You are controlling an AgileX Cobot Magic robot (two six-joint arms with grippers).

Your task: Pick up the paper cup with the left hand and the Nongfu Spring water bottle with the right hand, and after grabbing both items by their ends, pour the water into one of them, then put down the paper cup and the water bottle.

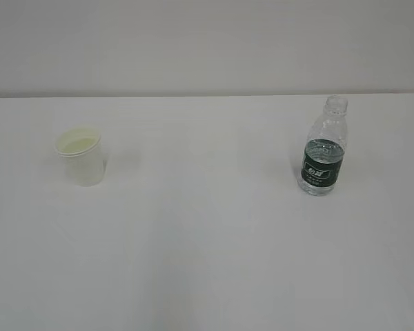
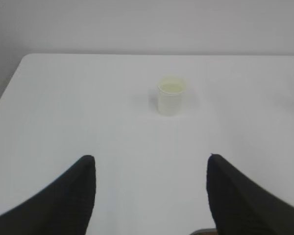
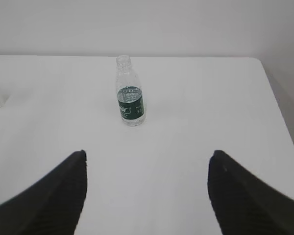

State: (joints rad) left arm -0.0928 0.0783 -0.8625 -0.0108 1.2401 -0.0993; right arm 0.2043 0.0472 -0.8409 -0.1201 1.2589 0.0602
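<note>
- Exterior view shows a smooth, matte white table (image 1: 207, 262) under a plain pale wall (image 1: 207, 41); no arm is seen from this camera.
- The paper cup (image 1: 81, 155) stands upright on the left part of the table. It is white and tapered, narrower at the base, with a rolled rim and a cream-tinted inside.
- The Nongfu Spring water bottle (image 1: 323, 148) stands upright on the right part, well apart from the cup. It is clear ribbed plastic with an open neck without cap and a dark green label with white print.
- The water level in the bottle cannot be told for sure.
- Left wrist view: the left hand (image 2: 151, 188) has its two black fingers spread wide with nothing between them; the cup (image 2: 171, 96) is ahead of them, not touched.
- Right wrist view: the right hand (image 3: 148, 183) is also wide and empty; the bottle (image 3: 129, 93) stands ahead, slightly toward the left finger.
</note>
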